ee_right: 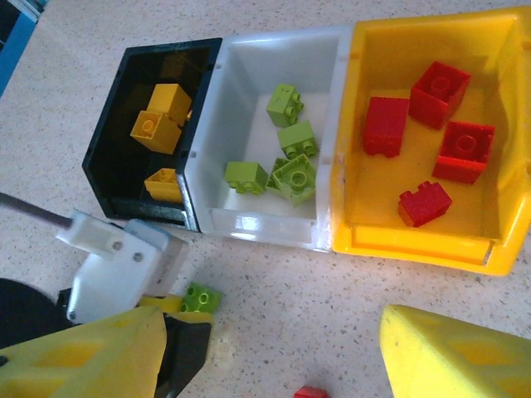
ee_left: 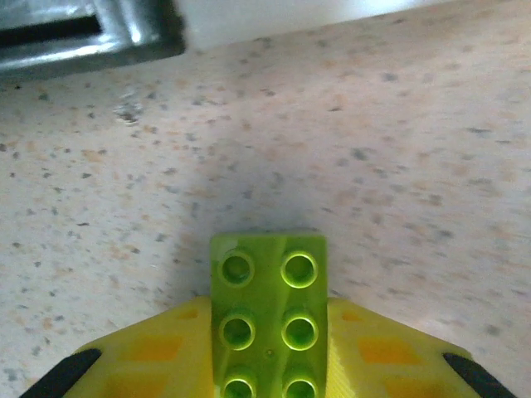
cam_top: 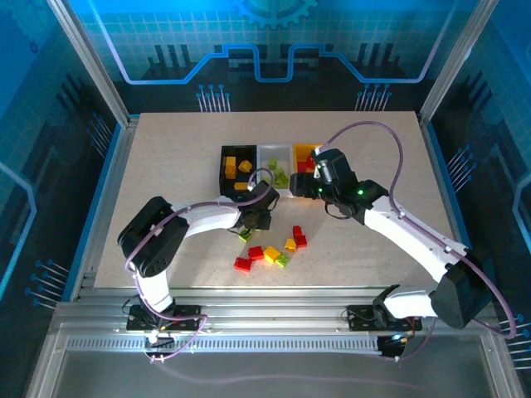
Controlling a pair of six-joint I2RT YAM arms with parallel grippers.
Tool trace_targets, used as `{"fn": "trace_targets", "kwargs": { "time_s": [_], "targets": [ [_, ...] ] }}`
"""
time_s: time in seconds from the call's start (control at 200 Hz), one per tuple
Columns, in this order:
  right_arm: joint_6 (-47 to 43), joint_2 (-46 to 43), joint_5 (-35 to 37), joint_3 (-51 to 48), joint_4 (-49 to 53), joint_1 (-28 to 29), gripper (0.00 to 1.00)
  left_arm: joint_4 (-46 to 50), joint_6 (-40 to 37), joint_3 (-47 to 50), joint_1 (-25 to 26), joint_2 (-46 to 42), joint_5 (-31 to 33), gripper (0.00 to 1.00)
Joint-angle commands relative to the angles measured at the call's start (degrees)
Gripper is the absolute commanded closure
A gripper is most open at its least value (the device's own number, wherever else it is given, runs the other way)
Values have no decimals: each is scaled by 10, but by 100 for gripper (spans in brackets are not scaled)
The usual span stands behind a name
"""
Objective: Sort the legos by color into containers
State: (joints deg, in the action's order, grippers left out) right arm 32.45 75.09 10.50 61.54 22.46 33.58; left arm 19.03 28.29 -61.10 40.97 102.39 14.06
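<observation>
Touching in one row on the speckled worktop [cam_top: 166, 182]: black rectangular plastic bin [ee_right: 108, 157] left, white rectangular plastic bin [ee_right: 217, 99] in the middle, yellow-orange rectangular plastic bin [ee_right: 415, 249] right. Just before the black one, a lime green plastic brick [ee_left: 267, 307] sits inside the left gripper [cam_top: 249, 228].

The table [cam_top: 166, 166] is flat, with a beige top finely speckled in grey and brown and no visible damage. A blue strip [cam_top: 98, 207] runs along its left edge. Ribbed aluminium rails [cam_top: 274, 319] lie across the near edge, below the tabletop. Two slanting metal posts, left [cam_top: 87, 58] and right [cam_top: 456, 58], rise at the far corners. The back wall [cam_top: 274, 33] is a blue panel printed with a grid, a gear emblem and circuit-like lines; the left side wall [cam_top: 33, 166] carries a similar pattern.
</observation>
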Motion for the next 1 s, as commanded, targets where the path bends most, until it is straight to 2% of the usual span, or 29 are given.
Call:
{"fn": "trace_targets", "kwargs": {
  "time_s": [0.0,0.09,0.2,0.51,0.66,0.78,0.85,0.996],
  "targets": [
    [16,-25,9,-15,-4,-14,30,-16,12,-26,3,-69,-47,73],
    [20,-35,7,-24,-4,-21,30,-24,10,-48,1,-94,-37,72],
    [28,-45,9,-35,-2,-28,30,-19,-5,-101,-9,-79,1,71],
    [28,-60,7,-45,13,-41,30,31,-35,-298,-58,96,61,73],
    [27,-68,3,-52,17,-42,30,59,-47,-361,-62,161,81,73],
    [29,-71,-1,-58,18,-42,30,70,-37,-391,-67,196,74,72],
    [29,-72,-5,-58,21,-43,30,76,-33,-404,-67,210,66,67],
    [29,-72,-11,-55,31,-43,29,74,-27,-409,-64,209,53,49]
  ]
}}
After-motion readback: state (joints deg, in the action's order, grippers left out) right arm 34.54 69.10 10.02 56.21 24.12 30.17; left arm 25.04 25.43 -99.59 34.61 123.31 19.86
